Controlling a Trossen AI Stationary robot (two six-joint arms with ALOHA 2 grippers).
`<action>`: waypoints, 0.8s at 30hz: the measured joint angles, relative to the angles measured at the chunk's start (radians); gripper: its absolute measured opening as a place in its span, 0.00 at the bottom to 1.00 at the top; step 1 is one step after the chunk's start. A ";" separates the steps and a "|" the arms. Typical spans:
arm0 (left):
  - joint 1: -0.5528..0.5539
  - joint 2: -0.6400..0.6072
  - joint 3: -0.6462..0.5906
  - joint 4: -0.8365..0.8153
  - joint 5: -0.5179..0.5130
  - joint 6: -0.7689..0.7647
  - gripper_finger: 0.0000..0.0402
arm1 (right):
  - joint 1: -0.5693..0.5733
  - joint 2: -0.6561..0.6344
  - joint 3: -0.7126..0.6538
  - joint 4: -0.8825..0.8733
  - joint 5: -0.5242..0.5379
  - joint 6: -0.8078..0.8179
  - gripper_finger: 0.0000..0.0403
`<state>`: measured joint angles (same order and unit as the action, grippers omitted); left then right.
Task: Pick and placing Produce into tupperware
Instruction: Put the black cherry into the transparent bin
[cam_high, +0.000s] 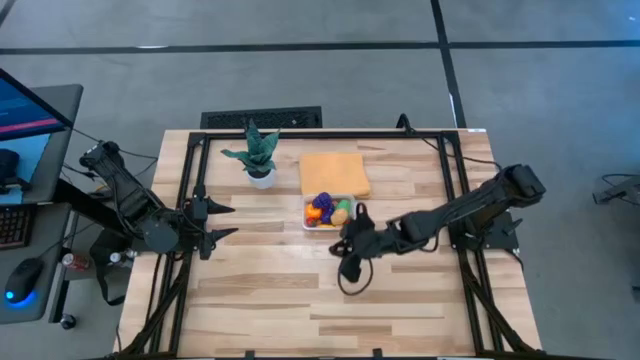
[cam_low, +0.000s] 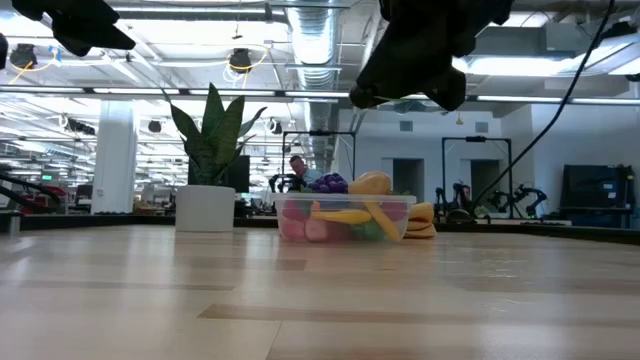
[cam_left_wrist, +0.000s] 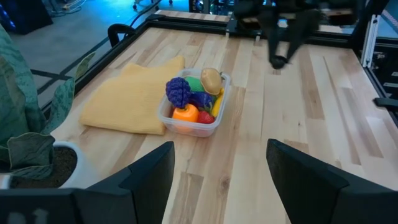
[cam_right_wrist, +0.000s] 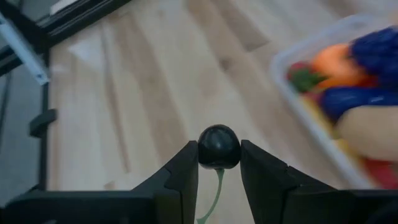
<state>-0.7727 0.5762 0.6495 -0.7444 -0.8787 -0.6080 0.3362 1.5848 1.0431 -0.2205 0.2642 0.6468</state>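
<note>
The clear tupperware (cam_high: 328, 212) stands mid-table, heaped with toy produce (cam_left_wrist: 193, 99): purple grapes, an orange piece, a tan one, yellow, red and green ones. My right gripper (cam_high: 350, 243) hovers just near-right of it, above the table, shut on a small dark round piece (cam_right_wrist: 218, 147) with a thin green stem (cam_right_wrist: 214, 193). In the low view this gripper (cam_low: 420, 60) is high above the container (cam_low: 345, 218). My left gripper (cam_high: 222, 222) waits open at the table's left side, its fingers (cam_left_wrist: 155, 174) pointing toward the container. My right gripper pinches the dark round piece (cam_right_wrist: 218, 147) between its two fingertips (cam_right_wrist: 186, 165), one on each side of the ball. The piece is lifted clear of the table. Its green stem (cam_right_wrist: 214, 193) runs back between the fingers.
A flat folded orange cloth (cam_high: 334, 173) lies just beyond the tupperware. A green potted plant in a white pot (cam_high: 257, 155) stands far-left of it. Bare wood spreads across the near half of the table (cam_high: 300, 310). Black frame rails run along the table's left, right and far edges.
</note>
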 joint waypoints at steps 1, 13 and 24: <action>0.000 0.000 0.000 0.000 0.000 -0.004 0.61 | -0.015 -0.012 0.000 -0.018 0.000 -0.015 0.25; 0.000 0.000 0.000 0.002 0.000 -0.032 0.61 | -0.201 -0.089 0.000 -0.160 -0.014 -0.184 0.25; 0.000 0.000 0.000 0.002 0.000 -0.052 0.61 | -0.328 -0.085 0.000 -0.217 -0.032 -0.265 0.25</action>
<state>-0.7727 0.5759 0.6495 -0.7429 -0.8790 -0.6597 0.0084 1.5002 1.0431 -0.4376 0.2321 0.3817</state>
